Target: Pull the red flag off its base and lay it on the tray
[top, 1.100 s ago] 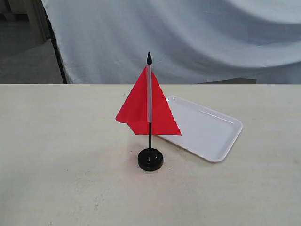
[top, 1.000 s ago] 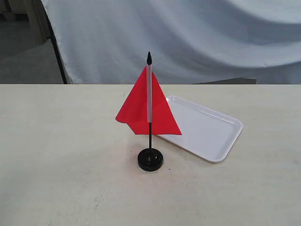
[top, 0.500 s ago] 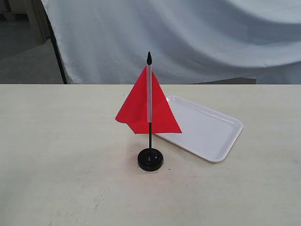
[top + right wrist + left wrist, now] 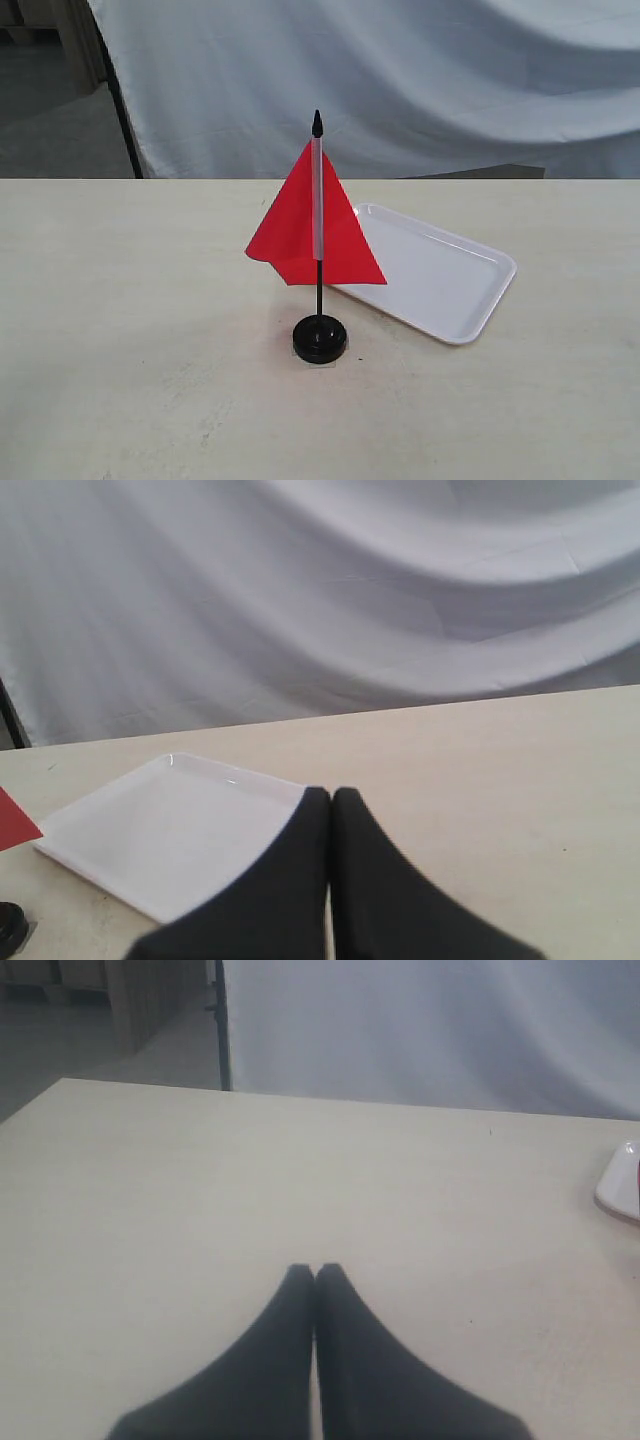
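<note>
Exterior view fronts the table from slightly above, both wrist views low, sharing the tray.

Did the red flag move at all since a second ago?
No. The red flag stands upright in its base, and its cloth covers the same corner of the white tray as before.

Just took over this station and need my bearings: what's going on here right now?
Nothing is being handled yet. The small red cloth flag stands upright in its round black plastic base on the pale table. The shallow white rectangular plastic tray lies empty nearby. The left arm's jaws and the right arm's jaws are shut, holding nothing, away from the flag.
</note>
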Available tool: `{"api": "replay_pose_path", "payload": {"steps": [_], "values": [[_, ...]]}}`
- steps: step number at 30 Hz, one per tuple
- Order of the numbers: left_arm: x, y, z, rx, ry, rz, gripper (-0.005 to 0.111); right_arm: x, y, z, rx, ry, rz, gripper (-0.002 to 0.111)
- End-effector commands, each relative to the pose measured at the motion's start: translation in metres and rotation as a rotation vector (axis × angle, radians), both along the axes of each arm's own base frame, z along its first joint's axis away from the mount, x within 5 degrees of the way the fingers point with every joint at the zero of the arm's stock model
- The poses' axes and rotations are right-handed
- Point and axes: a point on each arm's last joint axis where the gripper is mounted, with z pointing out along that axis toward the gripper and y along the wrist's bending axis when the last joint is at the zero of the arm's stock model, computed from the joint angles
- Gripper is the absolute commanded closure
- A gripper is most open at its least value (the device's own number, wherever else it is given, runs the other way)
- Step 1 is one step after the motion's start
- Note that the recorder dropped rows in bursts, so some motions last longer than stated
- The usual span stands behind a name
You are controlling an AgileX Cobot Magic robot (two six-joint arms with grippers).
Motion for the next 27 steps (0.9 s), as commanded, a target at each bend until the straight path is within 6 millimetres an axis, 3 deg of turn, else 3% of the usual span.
{"api": "replay_pose_path", "payload": {"steps": [1, 6, 10, 16, 21, 25, 27], "values": [[0.000, 0.000, 0.000, 0.005, -0.008, -0.004, 0.107, 0.000, 0.000, 0.000, 0.002, -0.016, 0.003, 0.109], [0.000, 0.000, 0.000, 0.005, -0.008, -0.004, 0.107, 0.000, -0.001, 0.011, -0.002, -0.129, -0.004, 0.109], [0.000, 0.000, 0.000, 0.005, -0.008, -0.004, 0.107, -0.004, -0.002, 0.031, 0.049, -0.363, -0.020, 0.109], [0.000, 0.000, 0.000, 0.005, -0.008, -0.004, 0.107, -0.017, -0.006, 0.057, 0.261, -0.698, 0.005, 0.109], [0.000, 0.000, 0.000, 0.005, -0.008, -0.004, 0.107, -0.019, -0.006, 0.060, 0.493, -0.744, 0.080, 0.109], [0.000, 0.000, 0.000, 0.005, -0.008, -0.004, 0.107, -0.022, -0.003, 0.068, 0.427, -0.833, 0.122, 0.109], [0.000, 0.000, 0.000, 0.005, -0.008, -0.004, 0.107, -0.015, 0.003, 0.073, 0.345, -0.848, 0.174, 0.109]]}}
